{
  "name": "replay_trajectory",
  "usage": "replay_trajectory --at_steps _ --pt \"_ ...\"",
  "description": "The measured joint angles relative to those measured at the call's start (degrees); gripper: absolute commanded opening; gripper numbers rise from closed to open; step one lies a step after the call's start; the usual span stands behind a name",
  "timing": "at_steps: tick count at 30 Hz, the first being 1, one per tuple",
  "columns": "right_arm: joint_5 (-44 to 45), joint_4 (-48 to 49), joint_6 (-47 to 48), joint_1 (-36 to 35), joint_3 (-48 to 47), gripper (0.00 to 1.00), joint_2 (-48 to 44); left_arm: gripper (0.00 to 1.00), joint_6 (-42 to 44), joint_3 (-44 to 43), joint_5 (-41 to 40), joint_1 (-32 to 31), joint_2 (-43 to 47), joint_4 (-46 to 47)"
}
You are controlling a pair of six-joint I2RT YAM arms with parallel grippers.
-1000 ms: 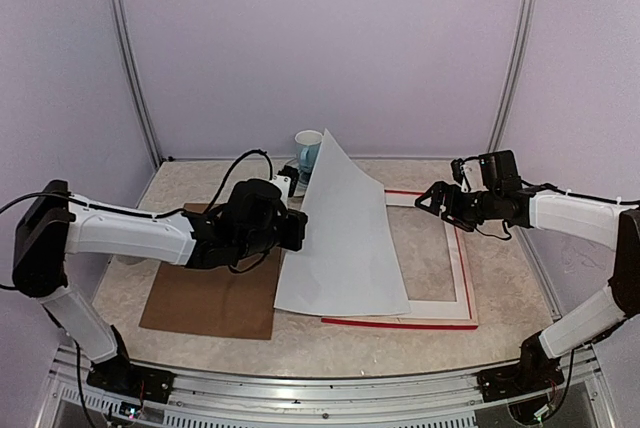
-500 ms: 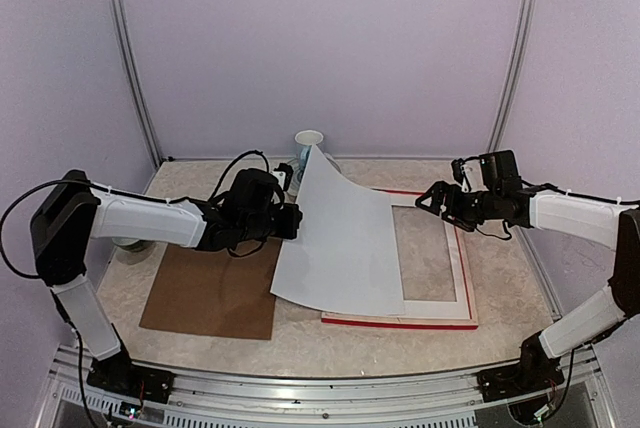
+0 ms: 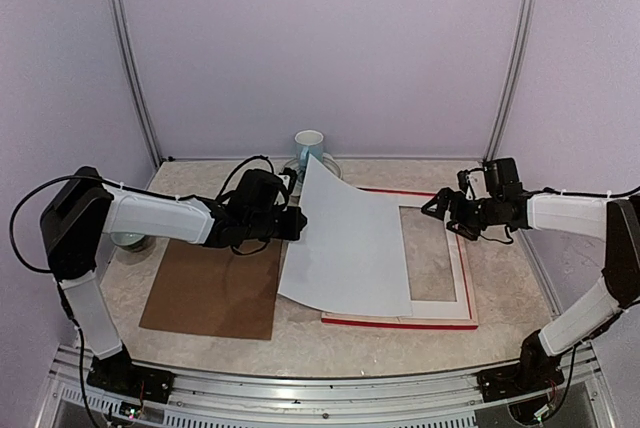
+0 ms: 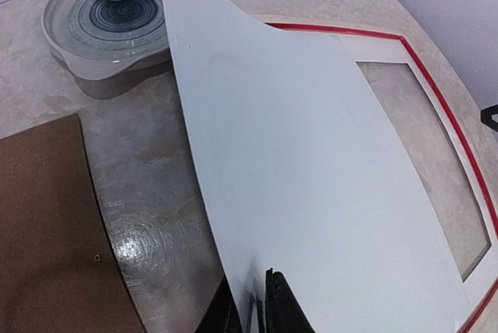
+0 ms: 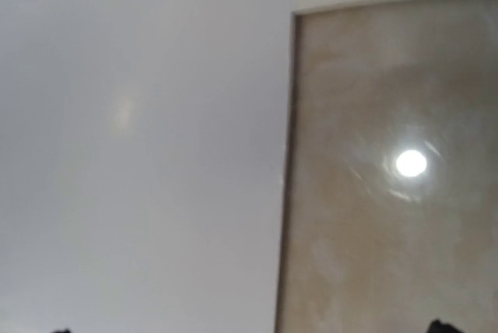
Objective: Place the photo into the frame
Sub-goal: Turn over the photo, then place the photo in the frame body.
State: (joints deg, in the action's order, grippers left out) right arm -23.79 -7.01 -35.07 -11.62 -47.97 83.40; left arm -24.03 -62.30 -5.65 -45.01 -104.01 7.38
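Two fingers of the left gripper (image 3: pixel 296 224) pinch the photo (image 3: pixel 350 243) at its left edge, white reverse up, bowed over the left half of the frame (image 3: pixel 400 323). The right gripper (image 3: pixel 441 211) hovers above the frame's right side, jaws wide, holding nothing.

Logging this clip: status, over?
Left gripper shut on photo edge. White side up, draped half over frame. Right gripper open, hovering at its right side. Mug by photo's far corner.
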Motion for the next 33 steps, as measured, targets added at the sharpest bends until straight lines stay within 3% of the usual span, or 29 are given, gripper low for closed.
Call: replay_trajectory --at_steps 7,10,16,26,33 --pt "-10.54 8.5 -3.58 6.08 10.34 0.99 -0.35 0.14 -0.13 0.0 0.59 0.26 0.0 -0.15" --pt "-11.08 7.8 -2.71 6.54 11.3 0.99 -2.49 0.15 -0.15 0.0 0.72 0.31 0.0 -0.17" --pt "-9.11 4.74 0.37 6.93 6.82 0.99 -3.32 0.15 -0.17 -0.07 0.76 0.31 0.0 -0.17" --pt "0.94 0.31 0.68 8.68 7.23 0.99 -5.29 0.15 -0.15 -0.15 1.05 0.33 0.0 -0.17" --pt "3.21 -2.19 2.69 9.07 5.73 0.99 -2.73 0.15 -0.15 -1.99 1.79 0.48 -1.05 -0.31"
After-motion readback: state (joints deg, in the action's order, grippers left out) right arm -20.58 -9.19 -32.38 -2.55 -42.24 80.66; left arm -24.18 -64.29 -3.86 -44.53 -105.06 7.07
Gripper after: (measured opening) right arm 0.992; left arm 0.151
